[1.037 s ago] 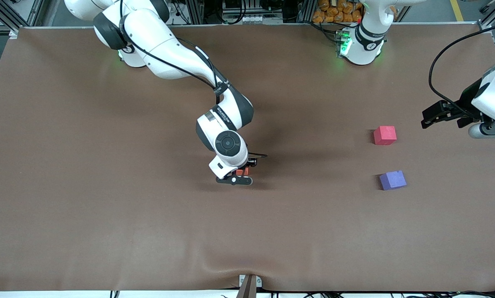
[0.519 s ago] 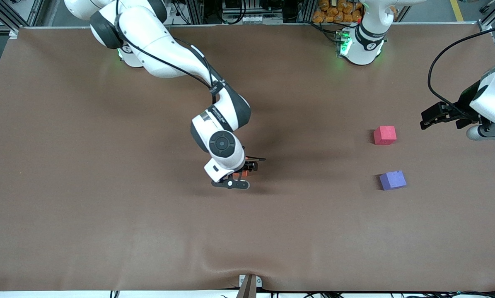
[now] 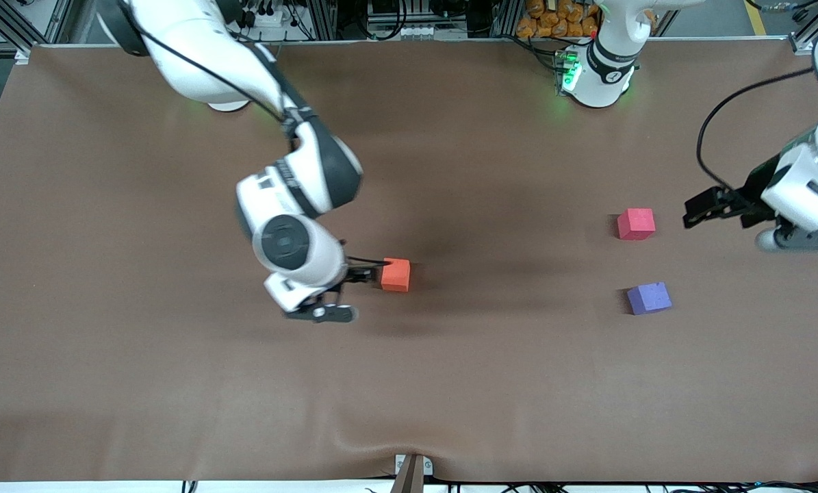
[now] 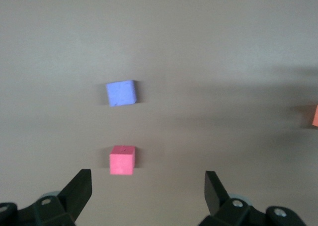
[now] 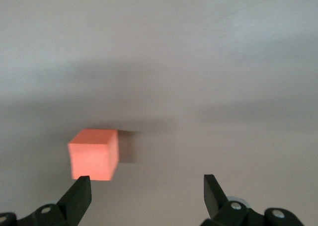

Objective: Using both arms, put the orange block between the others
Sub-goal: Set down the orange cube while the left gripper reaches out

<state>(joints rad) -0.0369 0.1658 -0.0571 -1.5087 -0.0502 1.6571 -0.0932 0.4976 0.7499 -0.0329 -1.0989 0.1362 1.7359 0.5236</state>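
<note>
The orange block (image 3: pixel 395 274) sits on the brown table (image 3: pixel 176 383) near its middle in the front view, free of any grip, well apart from the two others toward the left arm's end of the table: the pinkish-red cube (image 3: pixel 636 224) and, nearer the front camera, the purple-blue cube (image 3: pixel 648 298), with a bare gap between them. The right gripper (image 3: pixel 340 291) is raised well above the table, clear of the orange block on the side toward the right arm's end, its jaws apart and holding nothing. The left gripper (image 3: pixel 713 205) hangs near the pinkish-red cube at the table's edge, jaws also apart and empty. In the left wrist view the two spread fingers (image 4: pixel 79 188) frame the pinkish-red cube (image 4: pixel 121 160), with the purple-blue cube (image 4: pixel 120 93) past it and a sliver of the orange block (image 4: pixel 315 115) at the picture's edge; nothing lies between the pads. In the right wrist view the orange block (image 5: pixel 93 154) rests on the table beyond one open finger (image 5: pixel 79 193), untouched. By my reading the first half looks done: the block is set down mid-table where the left arm can reach it. What is left is the left arm's pickup, the carry, and setting the block in the gap between the cubes.
</note>
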